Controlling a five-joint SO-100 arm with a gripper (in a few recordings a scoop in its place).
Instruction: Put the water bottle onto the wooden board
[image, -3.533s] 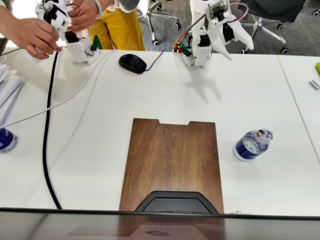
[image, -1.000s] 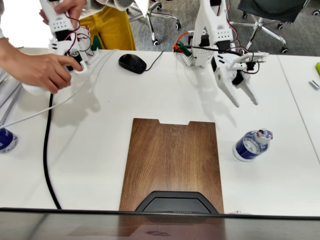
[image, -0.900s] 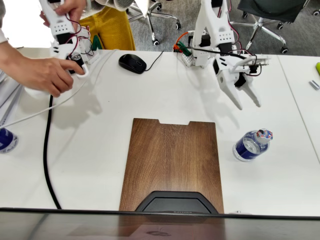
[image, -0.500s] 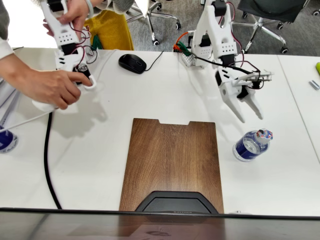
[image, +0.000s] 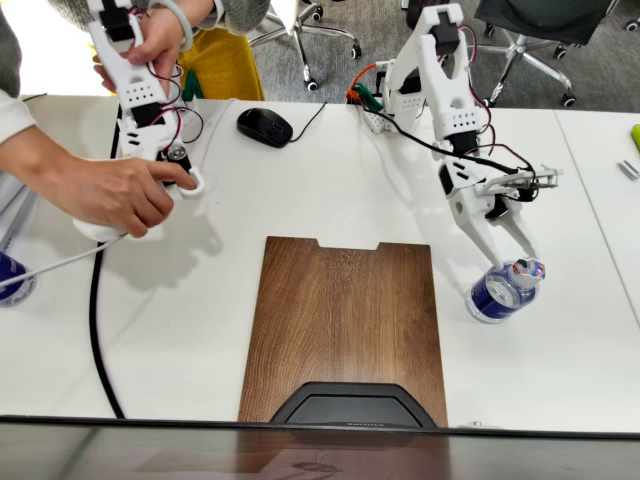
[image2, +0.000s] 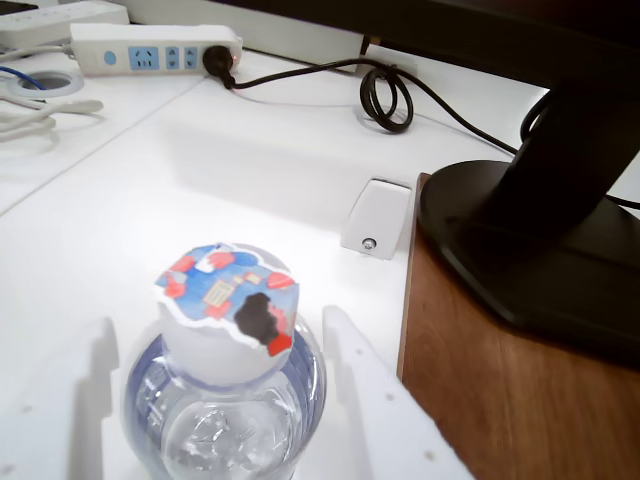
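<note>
White table (image: 330, 190) carried the wooden board (image: 345, 325) at centre; the water bottle (image: 500, 288) stood upright just right of it. Fingers (image2: 375, 390) were spread wide, straddling the bottle below its cap, not yet closed. Board lay left of the bottle in the fixed view.

The fixed view looks steeply down from the counter's (image: 300, 190) near edge. The wrist view sits close above the bottle (image2: 226, 380), facing that edge; both share bottle and board (image: 345, 325).

clear glossy plastic water bottle (image: 497, 290), matt dark wood-grain wooden board (image: 343, 325), smooth white table (image: 200, 300).
</note>
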